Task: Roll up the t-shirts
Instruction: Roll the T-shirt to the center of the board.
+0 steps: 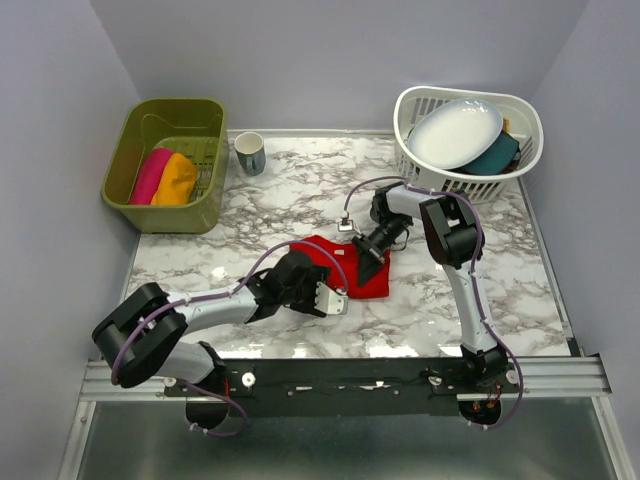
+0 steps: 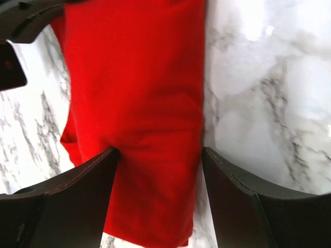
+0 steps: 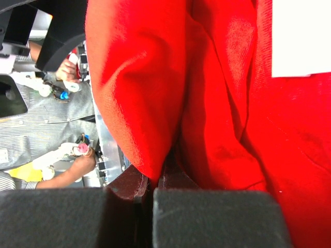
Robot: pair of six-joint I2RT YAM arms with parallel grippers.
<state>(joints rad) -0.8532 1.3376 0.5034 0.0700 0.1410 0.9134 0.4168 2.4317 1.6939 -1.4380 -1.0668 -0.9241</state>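
A bright red t-shirt (image 1: 368,280) lies bunched and partly folded in the middle of the marble table (image 1: 440,300). My left gripper (image 1: 338,296) is low over its near-left end. In the left wrist view this gripper (image 2: 160,170) stands open, and its dark fingers (image 2: 77,201) straddle a folded strip of the red t-shirt (image 2: 139,103). My right gripper (image 1: 366,256) is at the shirt's right side. In the right wrist view it (image 3: 155,181) is shut on a pinched fold of the red t-shirt (image 3: 139,88). Rolled pink (image 1: 150,175) and orange (image 1: 176,180) t-shirts lie in a green bin.
The olive-green bin (image 1: 170,215) stands at the back left, a cup (image 1: 250,153) beside it. A white basket (image 1: 520,165) at the back right holds a white plate (image 1: 455,135) and a teal dish (image 1: 497,155). A cable (image 1: 360,195) loops by the right arm.
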